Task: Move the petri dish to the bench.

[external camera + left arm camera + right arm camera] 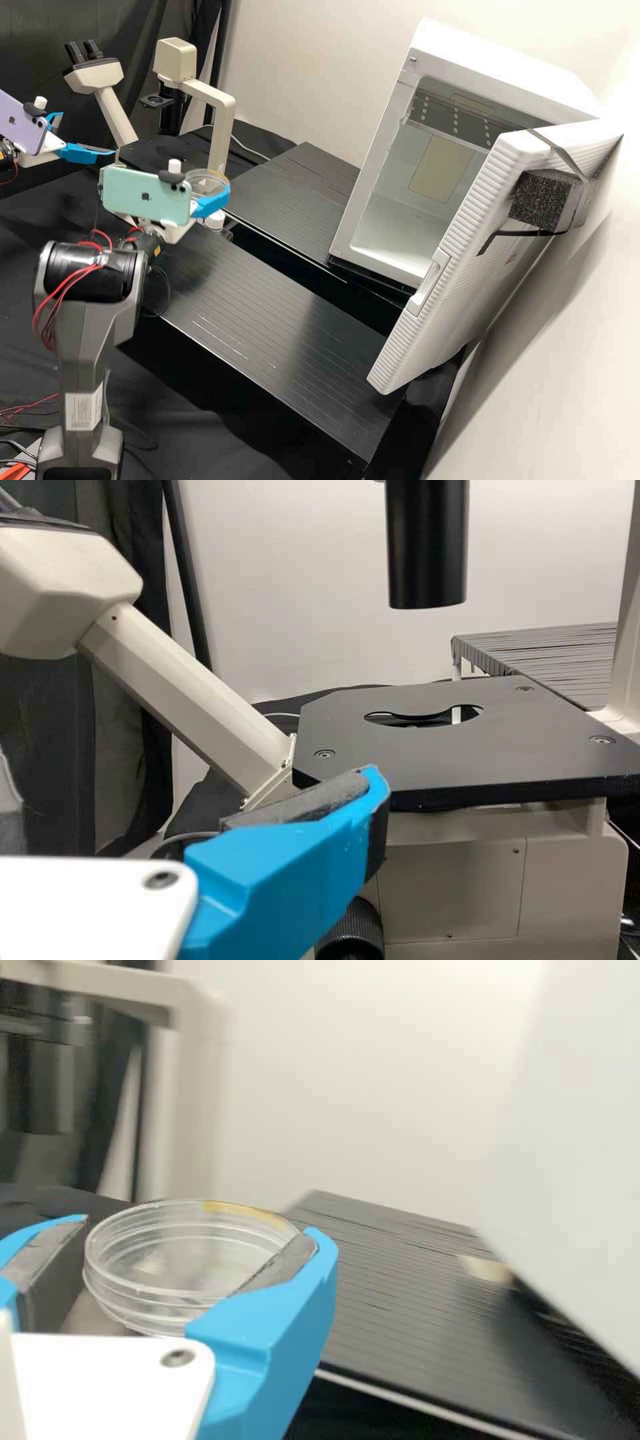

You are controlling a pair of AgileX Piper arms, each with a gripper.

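The clear round petri dish is held up in the air beside the microscope arm in the high view, with my right gripper around it. In the right wrist view the petri dish lies between the grey pads of my right gripper, which is shut on its sides. The black ribbed bench stretches away below and past the dish. At the far left of the high view my left gripper stands open, its blue fingers apart. One finger of my left gripper shows before the microscope in the left wrist view.
A microscope stands behind the arms; its flat black stage is in front of the left gripper. A white cabinet at the back right has its ribbed door swung open. A second black ribbed surface lies before the cabinet.
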